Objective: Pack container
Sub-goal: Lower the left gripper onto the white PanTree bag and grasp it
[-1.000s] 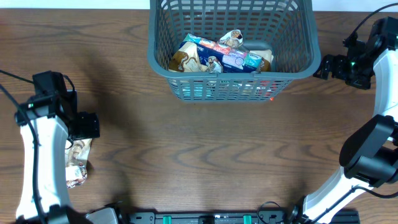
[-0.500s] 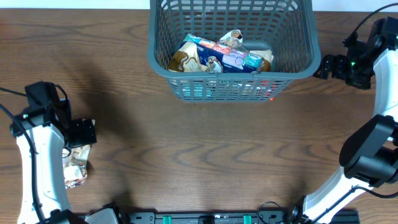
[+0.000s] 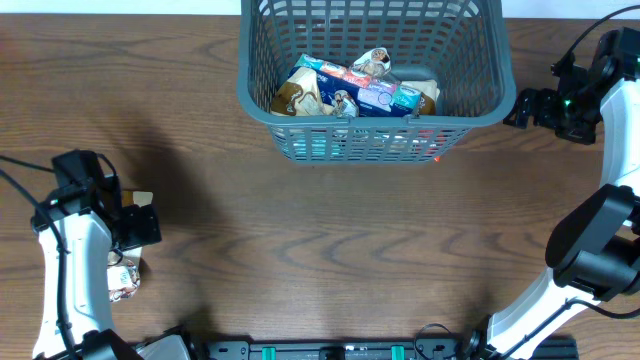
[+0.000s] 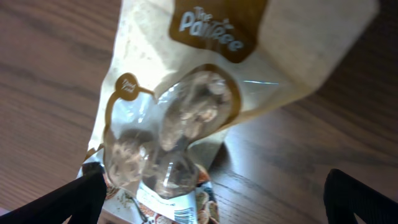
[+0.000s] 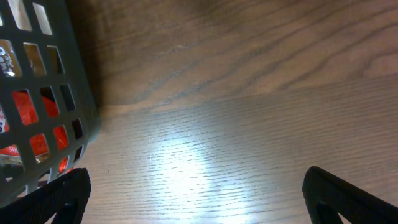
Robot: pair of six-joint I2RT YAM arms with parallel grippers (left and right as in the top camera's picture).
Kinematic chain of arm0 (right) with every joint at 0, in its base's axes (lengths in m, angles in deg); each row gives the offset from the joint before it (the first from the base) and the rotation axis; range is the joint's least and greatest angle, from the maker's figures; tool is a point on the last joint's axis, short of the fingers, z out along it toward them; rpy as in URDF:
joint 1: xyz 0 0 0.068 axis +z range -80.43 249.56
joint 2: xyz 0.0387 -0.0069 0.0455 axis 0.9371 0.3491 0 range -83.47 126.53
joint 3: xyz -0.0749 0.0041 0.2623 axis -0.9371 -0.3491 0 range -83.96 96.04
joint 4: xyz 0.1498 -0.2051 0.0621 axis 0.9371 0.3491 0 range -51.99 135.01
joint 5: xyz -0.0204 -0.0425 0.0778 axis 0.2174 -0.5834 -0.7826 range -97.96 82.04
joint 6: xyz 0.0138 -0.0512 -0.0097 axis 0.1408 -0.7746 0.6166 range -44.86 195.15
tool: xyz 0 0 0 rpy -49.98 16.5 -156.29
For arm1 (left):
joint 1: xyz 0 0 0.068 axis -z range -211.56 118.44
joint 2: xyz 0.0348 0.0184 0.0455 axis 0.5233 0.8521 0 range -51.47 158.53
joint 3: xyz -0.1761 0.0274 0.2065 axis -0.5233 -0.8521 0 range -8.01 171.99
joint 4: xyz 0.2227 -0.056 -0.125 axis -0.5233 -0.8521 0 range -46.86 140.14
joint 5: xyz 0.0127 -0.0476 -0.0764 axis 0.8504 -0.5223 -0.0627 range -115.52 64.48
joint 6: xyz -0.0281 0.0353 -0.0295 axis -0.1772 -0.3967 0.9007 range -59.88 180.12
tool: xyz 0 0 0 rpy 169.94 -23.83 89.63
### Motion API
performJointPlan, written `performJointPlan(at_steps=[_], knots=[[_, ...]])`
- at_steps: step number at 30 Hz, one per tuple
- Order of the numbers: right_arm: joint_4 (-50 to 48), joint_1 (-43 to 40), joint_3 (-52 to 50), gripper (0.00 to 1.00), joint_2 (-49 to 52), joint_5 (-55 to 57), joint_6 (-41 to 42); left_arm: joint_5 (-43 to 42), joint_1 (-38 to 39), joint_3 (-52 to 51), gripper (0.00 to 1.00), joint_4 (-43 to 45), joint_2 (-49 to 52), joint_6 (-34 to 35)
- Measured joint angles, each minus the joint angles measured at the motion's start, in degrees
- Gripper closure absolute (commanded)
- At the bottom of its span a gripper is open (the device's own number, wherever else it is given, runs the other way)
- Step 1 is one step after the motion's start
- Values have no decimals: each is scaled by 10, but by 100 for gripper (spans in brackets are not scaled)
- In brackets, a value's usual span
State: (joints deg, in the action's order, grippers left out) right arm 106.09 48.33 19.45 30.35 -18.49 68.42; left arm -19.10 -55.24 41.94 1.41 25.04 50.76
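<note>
Left gripper [image 4: 217,194] hovers, jaws wide apart, over the snack packet [image 4: 186,118] near the left edge of the counter [image 3: 330,250], light, crinkly, likely slippery, so pinch its flat printed top, while the stiff, part-filled container [image 3: 460,118] sits mid far edge.

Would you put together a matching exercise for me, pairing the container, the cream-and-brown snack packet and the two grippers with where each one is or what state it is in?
Things:
1. container
2. snack packet
3. left gripper
4. right gripper

Places or states:
A. open over bare table, beside a lattice wall
B. far centre, with several packets inside
C. lying on the table at the left
D. open, directly over the snack packet

Pairs: 1-B, 2-C, 3-D, 4-A.
</note>
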Motion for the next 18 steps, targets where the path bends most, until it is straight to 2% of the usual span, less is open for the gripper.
performJointPlan(at_steps=[6, 18], knots=[[3, 0, 0, 1, 0, 0, 0, 0, -44, 0, 1, 22, 36, -1], [5, 0, 0, 1, 0, 0, 0, 0, -48, 0, 1, 81, 165, -11]])
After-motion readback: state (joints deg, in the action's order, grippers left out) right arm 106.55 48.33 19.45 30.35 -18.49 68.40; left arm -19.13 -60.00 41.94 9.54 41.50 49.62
